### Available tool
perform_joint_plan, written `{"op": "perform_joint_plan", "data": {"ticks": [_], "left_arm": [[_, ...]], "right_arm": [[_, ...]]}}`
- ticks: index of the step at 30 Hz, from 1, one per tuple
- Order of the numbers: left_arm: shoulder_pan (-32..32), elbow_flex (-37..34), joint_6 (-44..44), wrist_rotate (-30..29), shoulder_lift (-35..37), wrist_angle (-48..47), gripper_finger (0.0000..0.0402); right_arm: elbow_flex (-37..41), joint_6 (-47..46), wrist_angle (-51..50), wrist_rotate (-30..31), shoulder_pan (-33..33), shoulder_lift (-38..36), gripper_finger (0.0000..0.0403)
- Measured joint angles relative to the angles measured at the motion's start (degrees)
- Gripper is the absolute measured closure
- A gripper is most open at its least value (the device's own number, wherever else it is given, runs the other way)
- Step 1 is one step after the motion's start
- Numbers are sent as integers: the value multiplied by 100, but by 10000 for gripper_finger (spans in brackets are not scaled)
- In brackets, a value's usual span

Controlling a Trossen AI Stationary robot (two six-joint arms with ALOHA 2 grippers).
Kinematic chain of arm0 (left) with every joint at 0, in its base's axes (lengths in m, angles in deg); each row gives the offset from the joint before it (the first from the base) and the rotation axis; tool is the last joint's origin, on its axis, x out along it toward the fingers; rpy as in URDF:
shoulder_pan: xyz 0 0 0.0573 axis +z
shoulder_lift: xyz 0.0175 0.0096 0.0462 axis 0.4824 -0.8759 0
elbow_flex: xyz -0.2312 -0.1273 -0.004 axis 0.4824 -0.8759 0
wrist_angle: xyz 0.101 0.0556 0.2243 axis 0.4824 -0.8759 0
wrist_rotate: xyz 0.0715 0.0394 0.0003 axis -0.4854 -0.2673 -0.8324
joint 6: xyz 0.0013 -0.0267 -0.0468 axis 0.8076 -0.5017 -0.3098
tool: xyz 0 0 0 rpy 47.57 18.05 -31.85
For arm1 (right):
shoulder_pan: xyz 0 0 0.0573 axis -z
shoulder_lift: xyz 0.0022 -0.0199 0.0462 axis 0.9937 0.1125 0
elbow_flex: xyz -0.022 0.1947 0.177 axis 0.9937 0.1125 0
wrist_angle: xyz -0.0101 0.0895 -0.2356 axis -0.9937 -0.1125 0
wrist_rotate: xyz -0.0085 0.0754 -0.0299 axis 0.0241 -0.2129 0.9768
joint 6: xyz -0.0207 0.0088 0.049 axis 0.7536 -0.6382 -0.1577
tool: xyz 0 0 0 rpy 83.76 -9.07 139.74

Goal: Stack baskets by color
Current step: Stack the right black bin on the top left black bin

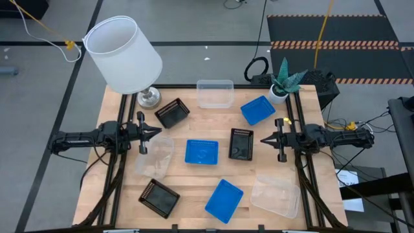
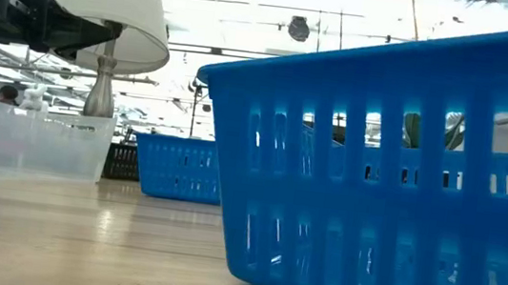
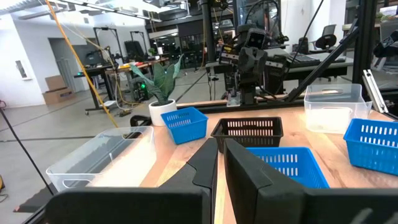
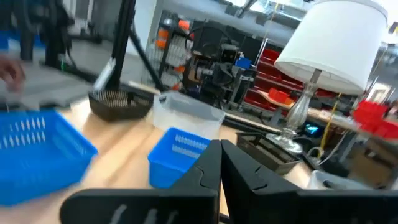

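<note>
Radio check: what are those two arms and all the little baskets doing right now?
Left claw and right claw shut, empty, at table edges. Nine baskets scattered, none stacked. Lamp at back left.

Overhead view straight down; low view hard against a blue basket (image 2: 395, 168); opposed wrist views.

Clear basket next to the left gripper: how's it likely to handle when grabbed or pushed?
The clear basket looks thin-walled, so its rim may flex when pinched. Being empty and shallow, it is probably light and may slide on the wooden table rather than tip. The left gripper is shut beside it.
</note>
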Motion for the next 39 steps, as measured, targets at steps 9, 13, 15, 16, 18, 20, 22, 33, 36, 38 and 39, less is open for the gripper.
{"op": "perform_joint_plan", "data": {"ticks": [9,13,15,16,18,20,22,33,36,38,39], "left_arm": [[-1,0,0,1,-1,0,369],[0,-1,0,1,-2,0,369],[-1,0,0,-1,-1,0,369],[-1,0,0,1,-2,0,369],[-2,-1,0,-1,-2,0,369],[-2,1,0,-1,-2,0,369],[0,0,0,1,0,0,369],[0,-1,0,-1,-2,13,369],[0,-1,-2,-1,-2,13,369],[-1,0,-1,0,-2,15,369],[0,0,0,-1,-1,15,369]], "right_arm": [[0,-1894,139,30,0,2,403],[0,-2240,233,37,0,0,403],[0,-2392,259,39,0,2,403],[-26,-2445,299,39,0,2,403],[-133,-2503,299,39,0,16,403],[-269,-2508,219,31,0,78,403],[-534,-2506,81,31,0,203,403],[-2942,-2175,-1055,25,0,1360,403],[-3706,-2143,-1576,24,0,1764,403],[-4255,-2143,-1994,24,0,2052,403],[-4541,-2143,-2218,26,0,2200,403]]}}
